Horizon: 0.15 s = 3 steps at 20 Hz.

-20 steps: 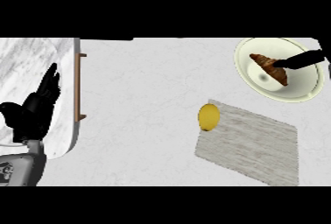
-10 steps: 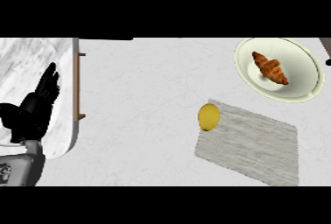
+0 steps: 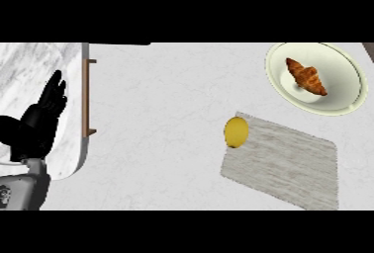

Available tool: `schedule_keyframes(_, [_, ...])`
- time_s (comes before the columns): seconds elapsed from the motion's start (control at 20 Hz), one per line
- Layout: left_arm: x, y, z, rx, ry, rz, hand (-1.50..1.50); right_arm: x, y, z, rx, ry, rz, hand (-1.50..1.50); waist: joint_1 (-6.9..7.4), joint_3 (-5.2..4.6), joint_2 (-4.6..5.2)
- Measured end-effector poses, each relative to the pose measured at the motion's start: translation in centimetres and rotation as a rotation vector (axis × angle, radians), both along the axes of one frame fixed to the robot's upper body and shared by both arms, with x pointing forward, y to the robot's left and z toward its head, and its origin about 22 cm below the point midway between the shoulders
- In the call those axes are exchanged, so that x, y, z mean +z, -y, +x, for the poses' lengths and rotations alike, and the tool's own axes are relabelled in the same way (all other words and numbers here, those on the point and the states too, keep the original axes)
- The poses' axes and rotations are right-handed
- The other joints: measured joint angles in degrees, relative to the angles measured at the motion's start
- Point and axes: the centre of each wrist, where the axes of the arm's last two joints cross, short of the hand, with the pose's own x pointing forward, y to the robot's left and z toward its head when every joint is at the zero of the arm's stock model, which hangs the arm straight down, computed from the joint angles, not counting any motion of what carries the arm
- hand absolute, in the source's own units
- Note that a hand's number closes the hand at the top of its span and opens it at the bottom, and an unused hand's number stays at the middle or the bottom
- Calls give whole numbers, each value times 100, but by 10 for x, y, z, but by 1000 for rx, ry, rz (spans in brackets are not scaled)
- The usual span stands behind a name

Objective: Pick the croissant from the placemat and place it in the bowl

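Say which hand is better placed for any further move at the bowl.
Probably the right, though it is out of view now. The bowl with the croissant inside sits at the far right, while the left hand rests open at the left edge, across the whole counter.

Pale counter (image 3: 161,99) bears bowl (image 3: 349,103), placemat (image 3: 292,165), lemon (image 3: 235,132)

We see the croissant (image 3: 306,76), golden brown and glossy, lying diagonally inside the bowl (image 3: 349,101), a pale cream round bowl at the upper right of the bench. Below and left of the bowl we have the placemat (image 3: 292,165), a grey woven rectangle lying flat, turned at an angle, well apart from the croissant.
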Motion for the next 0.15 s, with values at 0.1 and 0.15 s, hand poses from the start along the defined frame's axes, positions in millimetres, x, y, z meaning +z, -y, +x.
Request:
schedule_keyframes(0.1, [-1, 1, 2, 3, -2, 2, 0, 4, 7, -7, -3, 4, 13, -150, -2, 2, 5])
schedule_keyframes(0.15, [-2, 2, 1, 5, -4, 3, 0, 5, 11, -11, -6, 9, 18, -150, 1, 5, 4])
